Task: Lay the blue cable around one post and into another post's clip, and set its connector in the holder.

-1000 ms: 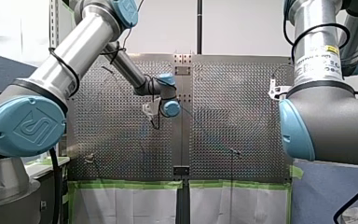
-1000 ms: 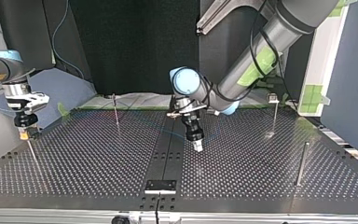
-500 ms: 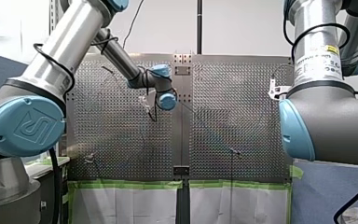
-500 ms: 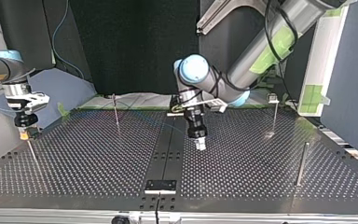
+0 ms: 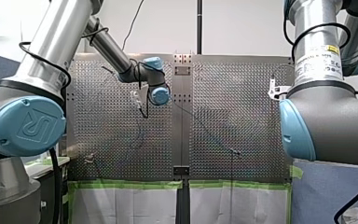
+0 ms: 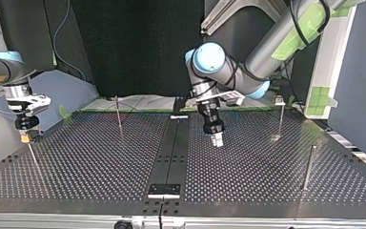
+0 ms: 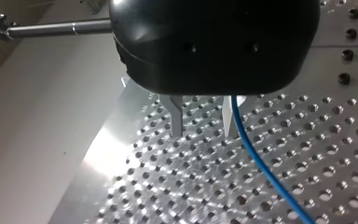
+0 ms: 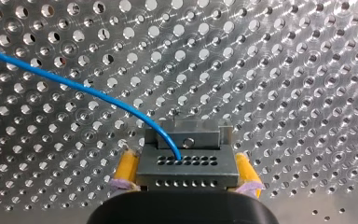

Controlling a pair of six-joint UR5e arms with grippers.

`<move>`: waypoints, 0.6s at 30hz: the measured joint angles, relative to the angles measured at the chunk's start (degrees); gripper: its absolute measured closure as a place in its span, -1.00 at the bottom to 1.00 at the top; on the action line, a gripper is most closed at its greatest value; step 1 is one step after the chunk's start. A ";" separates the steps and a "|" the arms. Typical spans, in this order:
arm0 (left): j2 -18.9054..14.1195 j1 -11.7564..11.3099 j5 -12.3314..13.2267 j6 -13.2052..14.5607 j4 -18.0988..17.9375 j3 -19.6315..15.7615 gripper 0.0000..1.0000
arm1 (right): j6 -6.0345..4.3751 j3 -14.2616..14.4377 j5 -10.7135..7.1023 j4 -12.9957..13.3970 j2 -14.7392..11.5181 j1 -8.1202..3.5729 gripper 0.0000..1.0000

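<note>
Perforated counter [image 8: 284,70]. Right hand [image 8: 186,173] clamps connector [image 8: 186,140] between yellow pads [image 8: 127,168]. Left hand [image 7: 204,133] part open, blue cable [image 7: 261,168] alongside one finger [image 7: 227,122].

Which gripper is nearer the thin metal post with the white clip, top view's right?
Left. My left gripper hangs over the middle of the perforated table, toward the white-clipped metal post; my right gripper is at the opposite edge.

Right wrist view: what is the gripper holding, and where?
The grey metal connector block of the thin blue cable, clamped by its two sides between my right gripper's yellow pads.
</note>
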State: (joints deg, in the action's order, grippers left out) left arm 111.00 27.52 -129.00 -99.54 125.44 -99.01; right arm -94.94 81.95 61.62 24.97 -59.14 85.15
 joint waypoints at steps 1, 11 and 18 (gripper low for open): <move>-0.50 -0.12 -0.08 0.31 0.00 -0.51 0.11 | 0.00 -0.01 0.00 0.00 0.01 0.00 -0.59; -4.83 -2.48 -0.04 1.90 0.12 -4.82 0.11 | 0.00 -0.01 0.02 -0.08 0.02 0.04 -0.59; -8.40 -5.89 1.89 2.29 -0.23 -8.40 0.11 | 0.00 0.00 0.05 -0.10 0.02 0.05 -0.59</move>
State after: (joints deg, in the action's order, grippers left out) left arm 102.60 21.63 -127.10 -97.24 125.21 -107.41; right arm -94.94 81.95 61.67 24.87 -59.12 85.21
